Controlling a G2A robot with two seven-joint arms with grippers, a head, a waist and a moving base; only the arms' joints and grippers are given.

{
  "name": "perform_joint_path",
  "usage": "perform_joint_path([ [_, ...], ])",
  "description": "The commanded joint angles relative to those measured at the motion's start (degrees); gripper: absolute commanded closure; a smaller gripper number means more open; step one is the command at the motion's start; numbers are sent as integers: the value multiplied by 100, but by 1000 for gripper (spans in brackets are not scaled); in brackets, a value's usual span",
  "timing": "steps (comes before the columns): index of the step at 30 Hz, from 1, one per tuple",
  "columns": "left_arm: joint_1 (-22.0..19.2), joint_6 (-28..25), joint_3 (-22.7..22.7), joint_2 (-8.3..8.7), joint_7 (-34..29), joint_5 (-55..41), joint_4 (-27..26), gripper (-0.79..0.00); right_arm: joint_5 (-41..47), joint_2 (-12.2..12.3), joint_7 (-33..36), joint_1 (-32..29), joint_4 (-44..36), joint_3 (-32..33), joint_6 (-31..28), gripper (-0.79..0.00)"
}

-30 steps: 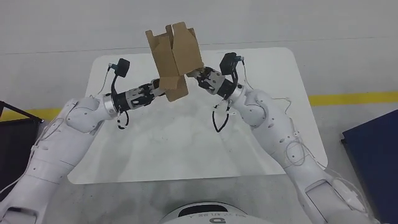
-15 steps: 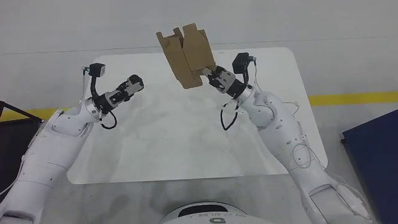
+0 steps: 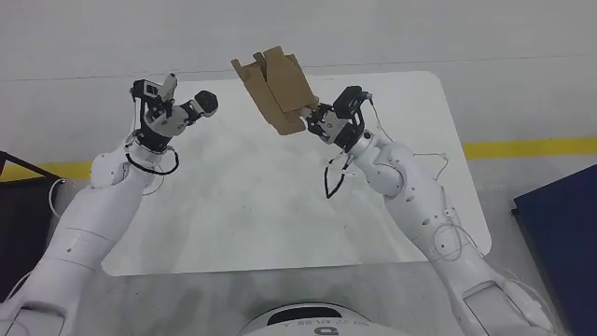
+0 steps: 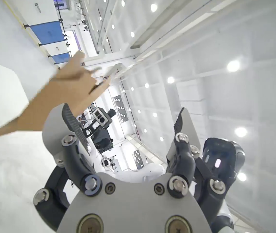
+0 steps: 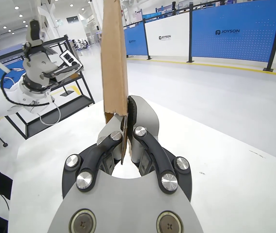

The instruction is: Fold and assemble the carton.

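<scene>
- The top view looks down from above the arms onto the whole tabletop [image 3: 280, 215] beneath the carton [image 3: 280, 93].
- The left wrist view sits close behind the left fingers [image 4: 74, 122], tilted up at the ceiling [image 4: 225, 37], with the carton beyond one finger.
- The right wrist view sits close behind the right fingers [image 5: 144, 112], looking level over the tabletop, with the carton edge-on straight ahead.
- All three views share the carton.

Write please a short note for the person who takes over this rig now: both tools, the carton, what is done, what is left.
Left tool: open, empty, raised over the table's left side, apart from the carton.
Right tool: shut on the carton's lower edge, holding it up above the table's far part.
Done: carton lifted off the table.
To do: it looks only partly opened; open it fully, fold the flaps, close it.
</scene>
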Motion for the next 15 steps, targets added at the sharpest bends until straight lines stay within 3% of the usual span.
perform_joint_path([
  [1,-194,19,139,-53,458,1292,143,-785,1,17,98,-39,-89,50,2,0],
  [9,-429,-380,434,-243,1160,2626,-91,-785,565,8,996,35,-73,-25,-111,0],
  [15,-498,-334,418,-312,1509,3229,-31,-785,994,-46,1179,304,222,-128,-214,0],
])
